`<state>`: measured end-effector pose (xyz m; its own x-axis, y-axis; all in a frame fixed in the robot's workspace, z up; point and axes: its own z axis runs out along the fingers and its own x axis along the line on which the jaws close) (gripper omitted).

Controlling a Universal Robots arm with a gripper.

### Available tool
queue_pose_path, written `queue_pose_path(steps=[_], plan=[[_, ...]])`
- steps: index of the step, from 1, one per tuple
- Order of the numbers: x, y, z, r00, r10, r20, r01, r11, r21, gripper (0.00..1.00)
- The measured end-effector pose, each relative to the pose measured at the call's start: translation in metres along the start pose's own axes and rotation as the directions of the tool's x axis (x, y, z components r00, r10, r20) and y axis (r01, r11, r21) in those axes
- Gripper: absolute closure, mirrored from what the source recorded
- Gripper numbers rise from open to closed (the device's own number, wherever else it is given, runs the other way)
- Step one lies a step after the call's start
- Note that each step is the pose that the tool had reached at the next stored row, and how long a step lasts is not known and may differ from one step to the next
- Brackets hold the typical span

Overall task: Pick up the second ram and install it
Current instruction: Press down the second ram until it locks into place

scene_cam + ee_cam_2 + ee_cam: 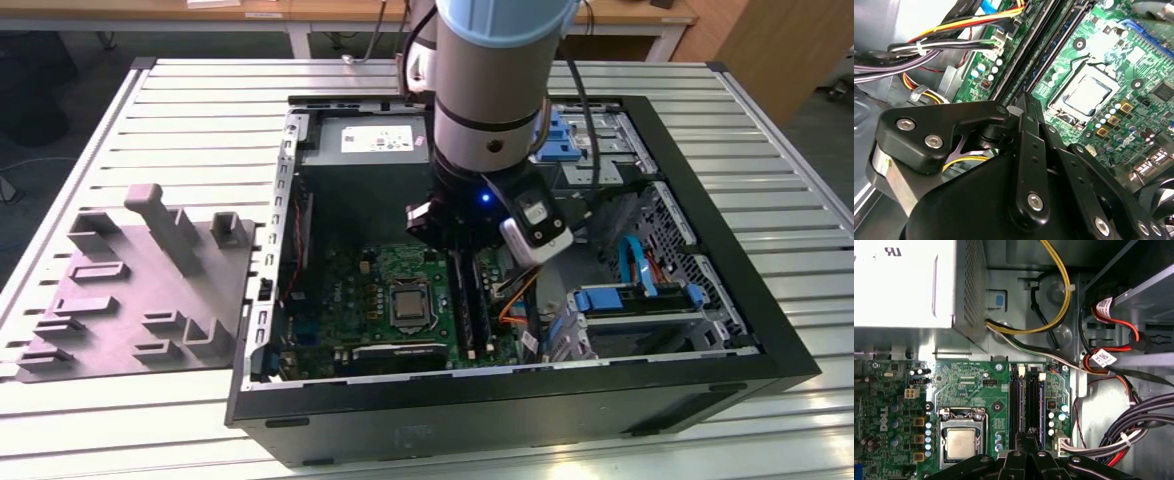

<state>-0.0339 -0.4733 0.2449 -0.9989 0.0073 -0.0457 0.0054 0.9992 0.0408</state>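
The arm had its gripper (461, 245) down inside the open computer case (534, 400), right over the green motherboard (387, 300). In both wrist views the fingers (1026, 115) (1029, 440) were drawn tight together, with no gap between the tips, and they sat at the near end of the long black memory slots (1021, 400) on the motherboard.

The second ram (1040, 402) showed in the first wrist view as a thin blue edge standing in the slot furthest from the motherboard's processor socket (960, 442). It ran away from the fingertips towards the motherboard's edge. I could not tell whether the fingers touched it, or whether it sat fully home.

The grey power-supply box (367, 145) sat beyond the motherboard's far edge. Bundled cables (1134, 430) trailed past the slot side of the motherboard. On the counter (200, 110), well clear of the motherboard and outside the case on the exterior view's left, lay a grey moulded tray (134, 290).
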Motion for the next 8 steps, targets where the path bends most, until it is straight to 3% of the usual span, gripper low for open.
queue_pose_path(steps=[8], plan=[[0.0001, 0.0123, 0.0013, 1.0, 0.0, 0.0, 0.0, 1.0, -0.0021, 0.89]])
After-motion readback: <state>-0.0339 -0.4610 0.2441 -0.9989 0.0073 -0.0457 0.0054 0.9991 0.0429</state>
